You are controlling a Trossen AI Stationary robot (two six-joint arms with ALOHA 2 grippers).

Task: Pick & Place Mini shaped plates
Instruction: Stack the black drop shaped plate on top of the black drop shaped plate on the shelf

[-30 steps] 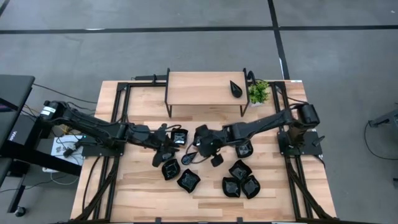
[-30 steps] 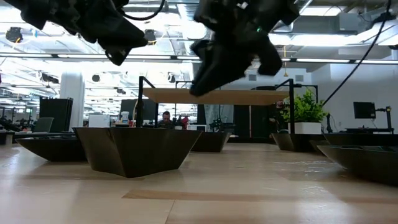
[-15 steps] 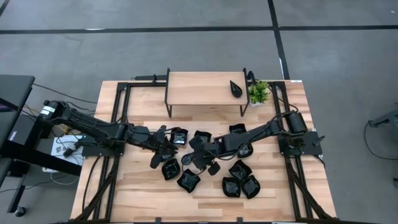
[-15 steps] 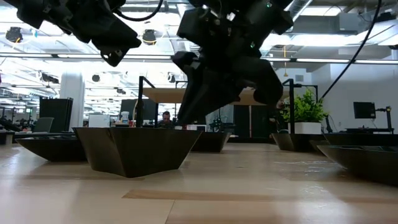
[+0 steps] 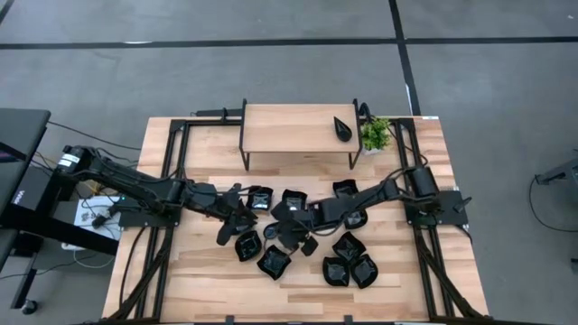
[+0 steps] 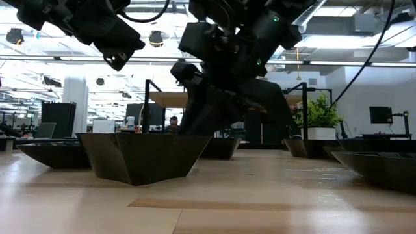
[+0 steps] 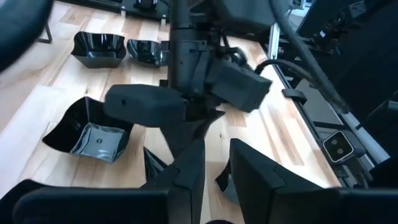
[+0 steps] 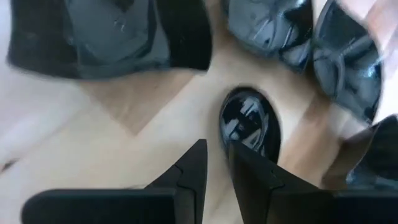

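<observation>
Here, right gripper low over oval black plate, fingers nearly together, holding nothing. Left gripper close by, fingers narrow gap too, empty.

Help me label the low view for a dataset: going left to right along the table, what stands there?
Low dish at the left edge → big angular dish → potted plant → dish at the right edge.

Bright, even overhead light; right wrist view motion-blurred; glossy plate glare.
</observation>
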